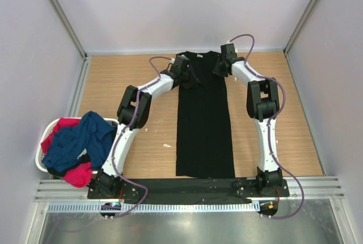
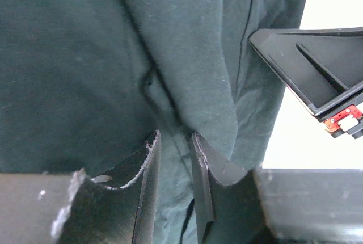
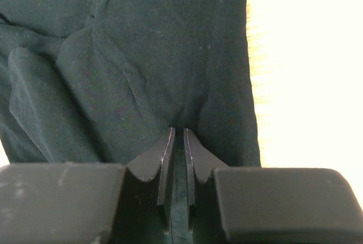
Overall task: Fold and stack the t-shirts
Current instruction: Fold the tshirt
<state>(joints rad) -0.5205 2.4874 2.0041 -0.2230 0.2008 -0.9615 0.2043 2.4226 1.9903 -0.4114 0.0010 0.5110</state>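
The black t-shirt (image 1: 204, 125) lies as a long narrow strip down the middle of the wooden table. My left gripper (image 1: 185, 75) is at its far left corner, and my right gripper (image 1: 223, 62) at its far right corner. In the left wrist view the left gripper (image 2: 176, 142) is part open around a bunched fold of the black t-shirt (image 2: 85, 57). The right wrist view has the right gripper (image 3: 179, 133) pinched on the black t-shirt (image 3: 159, 57) near its right edge. A navy t-shirt (image 1: 79, 139) and a red-pink t-shirt (image 1: 79, 175) lie heaped at the left.
A white laundry basket (image 1: 39, 159) holds the heaped shirts at the table's near left edge. Grey walls and metal rails enclose the table on the left, the right and the far side. Bare wood (image 1: 136, 142) shows on both sides of the black strip.
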